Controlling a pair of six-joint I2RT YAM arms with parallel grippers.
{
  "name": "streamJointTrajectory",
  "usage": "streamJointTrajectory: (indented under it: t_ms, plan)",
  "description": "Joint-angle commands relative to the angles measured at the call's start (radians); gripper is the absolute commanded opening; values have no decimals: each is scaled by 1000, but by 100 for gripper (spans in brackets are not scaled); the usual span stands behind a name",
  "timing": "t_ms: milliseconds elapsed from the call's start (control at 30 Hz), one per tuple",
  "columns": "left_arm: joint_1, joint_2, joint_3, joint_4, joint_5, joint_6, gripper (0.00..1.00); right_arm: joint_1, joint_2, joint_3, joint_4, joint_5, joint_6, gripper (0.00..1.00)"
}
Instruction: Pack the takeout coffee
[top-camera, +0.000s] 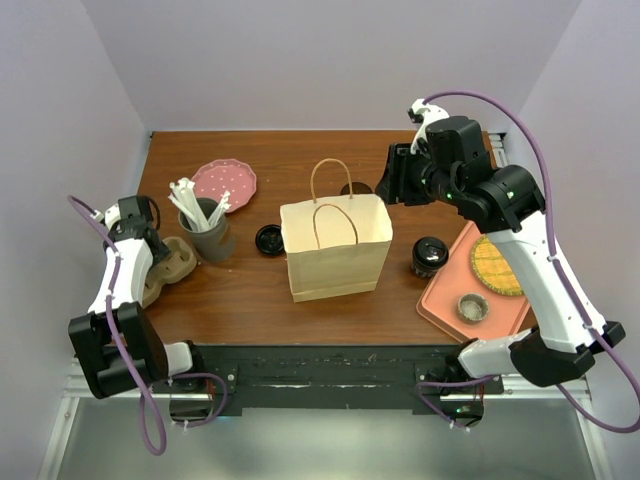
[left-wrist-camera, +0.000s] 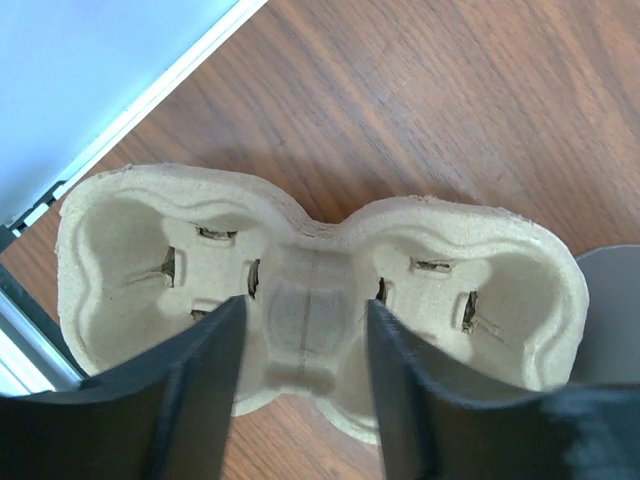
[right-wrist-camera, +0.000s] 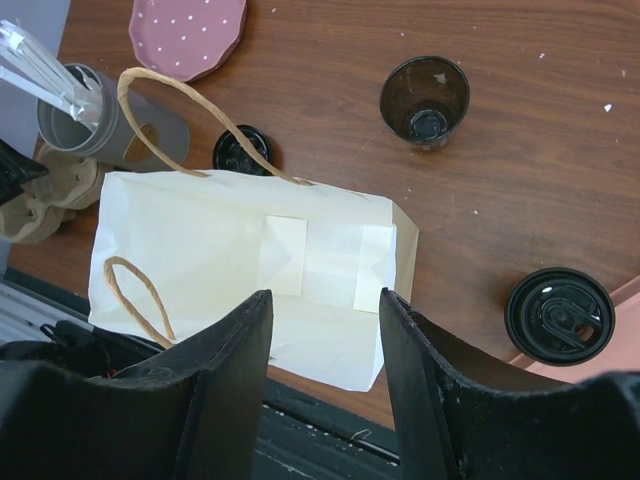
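Observation:
The takeout coffee (top-camera: 428, 256), a short dark cup with a round black lid, stands right of the paper bag (top-camera: 335, 250), against the orange tray's edge; it also shows at the right wrist view's lower right (right-wrist-camera: 558, 315). The bag (right-wrist-camera: 250, 260) stands upright with its mouth open. My right gripper (top-camera: 385, 185) hangs open, high above the bag's far right side, with nothing between its fingers (right-wrist-camera: 325, 300). My left gripper (left-wrist-camera: 305, 310) is at the table's left edge, open, its fingers straddling the middle bridge of a pulp cup carrier (left-wrist-camera: 310, 250).
An empty, lidless dark cup (right-wrist-camera: 425, 100) stands behind the bag. A loose black lid (top-camera: 270, 239), a grey cup of white utensils (top-camera: 207, 232) and a pink plate (top-camera: 224, 180) lie left of it. The orange tray (top-camera: 445, 300) holds a waffle (top-camera: 497, 265) and a small bowl (top-camera: 472, 307).

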Motion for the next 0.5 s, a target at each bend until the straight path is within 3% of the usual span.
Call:
streamJointTrajectory:
  t_ms: [0,233,467]
  plan:
    - [5,-47,-25,37,10,19,59,8,-26,16,-8,-7,20,50]
    - [5,-49,-35,39,8,2,65,8,-42,-4,2,-12,25,51]
    - [7,-26,-52,55,31,-47,61,8,-31,-8,6,-20,22,51]
